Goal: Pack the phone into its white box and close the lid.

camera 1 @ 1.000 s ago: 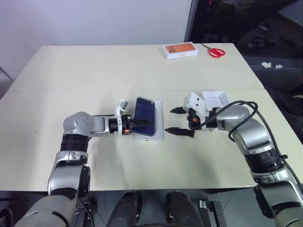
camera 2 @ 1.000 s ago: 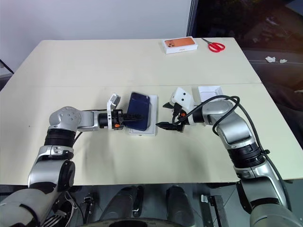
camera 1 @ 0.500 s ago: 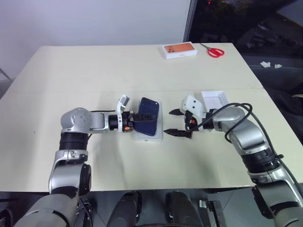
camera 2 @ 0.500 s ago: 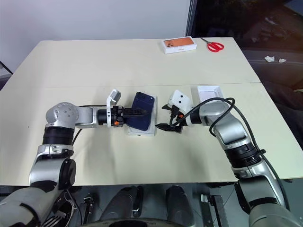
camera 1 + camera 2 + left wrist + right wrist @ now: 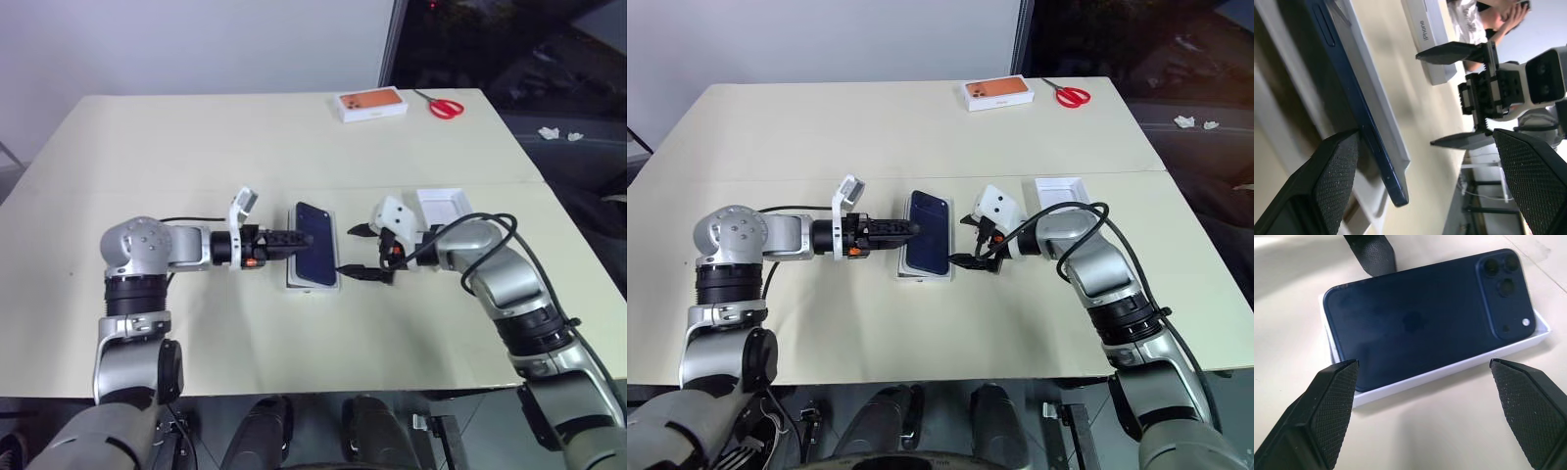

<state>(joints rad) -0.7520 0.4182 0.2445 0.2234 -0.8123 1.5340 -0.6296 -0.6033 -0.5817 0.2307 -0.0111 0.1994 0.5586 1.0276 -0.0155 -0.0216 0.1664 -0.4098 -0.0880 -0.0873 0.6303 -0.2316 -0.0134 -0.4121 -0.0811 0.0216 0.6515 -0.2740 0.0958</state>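
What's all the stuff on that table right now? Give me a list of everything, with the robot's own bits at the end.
phone: one, dark navy, lying back side up in the white box, middle of the table.
white box: one, shallow tray, under the phone between the two hands.
lid: one, white, open side up, behind the right arm.
box with orange picture: one, white and orange, far edge of the table.
scissors: one pair, red handles, beside the orange box.
table: one, cream.
left hand: black fingers open, at the phone's left side.
right hand: black fingers open, at the phone's right side.
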